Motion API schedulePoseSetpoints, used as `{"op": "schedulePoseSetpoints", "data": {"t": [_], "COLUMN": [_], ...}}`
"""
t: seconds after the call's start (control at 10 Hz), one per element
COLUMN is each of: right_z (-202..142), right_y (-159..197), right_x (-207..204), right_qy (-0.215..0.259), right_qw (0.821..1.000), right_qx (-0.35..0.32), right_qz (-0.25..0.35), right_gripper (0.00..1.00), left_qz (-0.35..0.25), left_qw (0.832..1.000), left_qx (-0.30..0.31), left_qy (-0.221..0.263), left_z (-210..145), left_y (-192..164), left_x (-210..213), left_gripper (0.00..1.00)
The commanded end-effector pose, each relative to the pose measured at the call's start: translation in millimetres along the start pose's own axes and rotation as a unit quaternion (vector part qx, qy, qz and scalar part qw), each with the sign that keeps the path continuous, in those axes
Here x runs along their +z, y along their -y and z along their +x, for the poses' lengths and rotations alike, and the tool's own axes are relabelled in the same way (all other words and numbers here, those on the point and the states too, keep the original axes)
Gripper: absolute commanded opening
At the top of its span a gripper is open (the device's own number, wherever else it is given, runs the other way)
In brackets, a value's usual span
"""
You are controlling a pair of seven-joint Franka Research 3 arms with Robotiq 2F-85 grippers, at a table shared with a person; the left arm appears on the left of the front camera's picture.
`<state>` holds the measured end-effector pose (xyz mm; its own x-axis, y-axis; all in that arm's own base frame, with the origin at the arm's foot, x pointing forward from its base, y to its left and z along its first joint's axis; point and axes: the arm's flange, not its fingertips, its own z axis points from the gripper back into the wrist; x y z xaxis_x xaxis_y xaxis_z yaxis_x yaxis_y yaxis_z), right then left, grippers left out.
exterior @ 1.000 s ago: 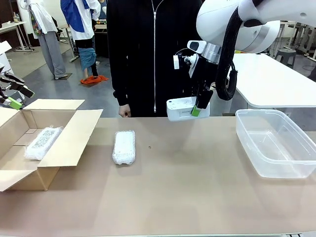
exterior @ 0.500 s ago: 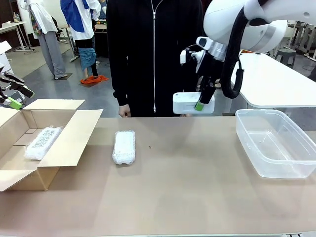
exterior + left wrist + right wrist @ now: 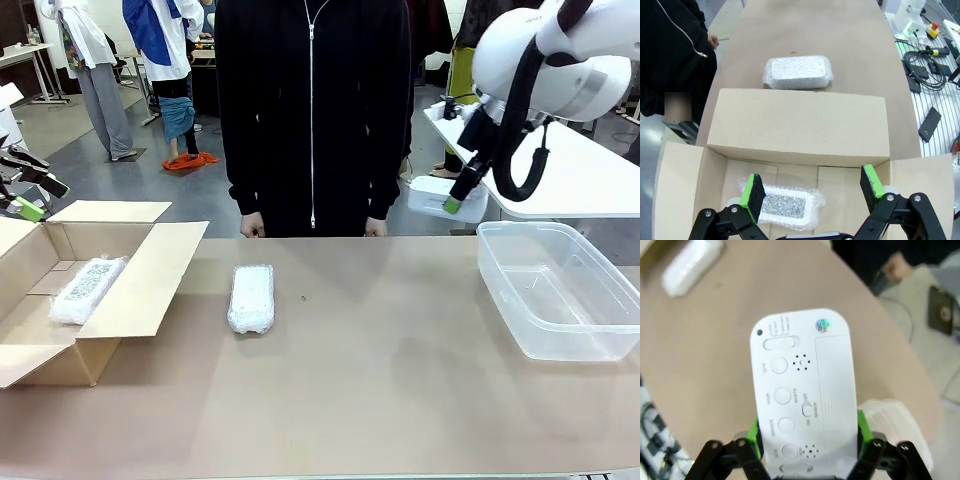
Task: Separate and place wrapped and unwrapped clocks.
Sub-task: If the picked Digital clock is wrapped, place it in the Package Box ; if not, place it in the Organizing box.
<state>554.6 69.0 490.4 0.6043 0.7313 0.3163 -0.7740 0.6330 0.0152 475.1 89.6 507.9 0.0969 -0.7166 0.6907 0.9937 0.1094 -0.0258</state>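
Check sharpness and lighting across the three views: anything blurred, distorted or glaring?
Front view: sharp, evenly lit, only a faint shadow beside the wrapped clock on the table. Left wrist view: crisp from the cardboard box outward, no glare. Right wrist view: softest, the background blurred, yet the unwrapped clock in the right gripper keeps readable print.

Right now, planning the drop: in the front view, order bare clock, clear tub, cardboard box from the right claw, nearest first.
1. bare clock, in the right claw.
2. clear tub, right side.
3. cardboard box, far left.
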Motion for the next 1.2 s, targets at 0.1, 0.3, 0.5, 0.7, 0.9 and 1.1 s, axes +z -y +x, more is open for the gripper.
{"op": "schedulePoseSetpoints", "data": {"t": [0.1,0.3,0.5,0.7,0.9,1.1], "right_z": [-26,-64,-111,-145,-166,-174], "right_y": [46,78,93,93,79,67], "right_x": [-4,-11,-21,-31,-45,-57], "right_qy": [-0.01,-0.022,-0.037,-0.05,-0.058,-0.061], "right_qw": [0.993,0.978,0.963,0.952,0.947,0.948], "right_qx": [-0.117,-0.203,-0.264,-0.299,-0.313,-0.31], "right_qz": [-0.031,-0.047,-0.049,-0.042,-0.035,-0.031], "right_gripper": [0.81,0.81,0.81,0.81,0.81,0.81], "left_qz": [-0.002,-0.002,-0.002,-0.002,-0.002,-0.002], "left_qw": [1.0,1.0,1.0,1.0,1.0,1.0], "left_qx": [-0.002,-0.002,-0.002,-0.002,-0.002,-0.002], "left_qy": [-0.006,-0.006,-0.006,-0.006,-0.006,-0.006], "left_z": [1,1,1,1,1,1], "left_y": [2,2,2,2,2,2], "left_x": [1,1,1,1,1,1], "left_gripper": [1.0,1.0,1.0,1.0,1.0,1.0]}}
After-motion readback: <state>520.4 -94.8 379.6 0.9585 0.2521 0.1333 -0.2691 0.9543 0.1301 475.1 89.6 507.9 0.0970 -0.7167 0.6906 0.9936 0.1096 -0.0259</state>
